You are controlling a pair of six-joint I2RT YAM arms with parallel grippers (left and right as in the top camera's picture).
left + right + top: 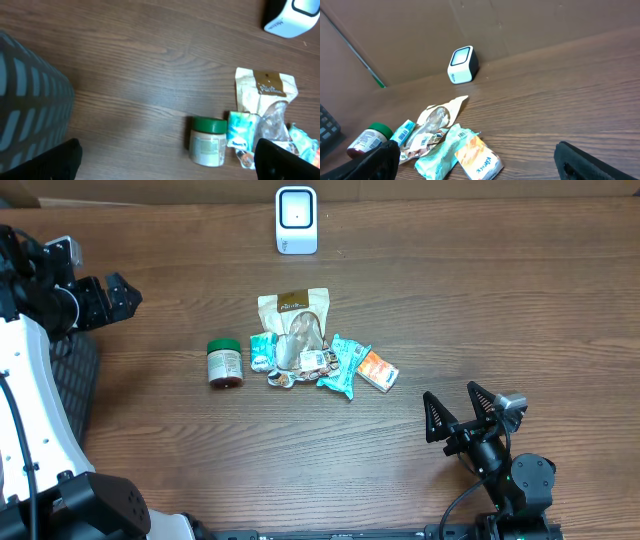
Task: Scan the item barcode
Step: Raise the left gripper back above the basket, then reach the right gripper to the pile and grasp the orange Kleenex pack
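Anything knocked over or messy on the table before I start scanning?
The green-lidded jar lies on its side, left of the snack packets, which overlap in a loose heap. The scanner stands upright. Nothing looks spilled.

Little properly legible here; the brown label [269,83] on the tan pouch [260,100] carries pale script too blurred to read; barcode stripes show on the teal packet [442,152]; the orange packet [477,157] has blue lettering, reading "Kleenex".

Bare desk [520,300] lies wide open to the right of the central heap of packets [310,350]. A jar [225,363] flanks the heap's left. A scanner [296,220] stands beyond, well apart.
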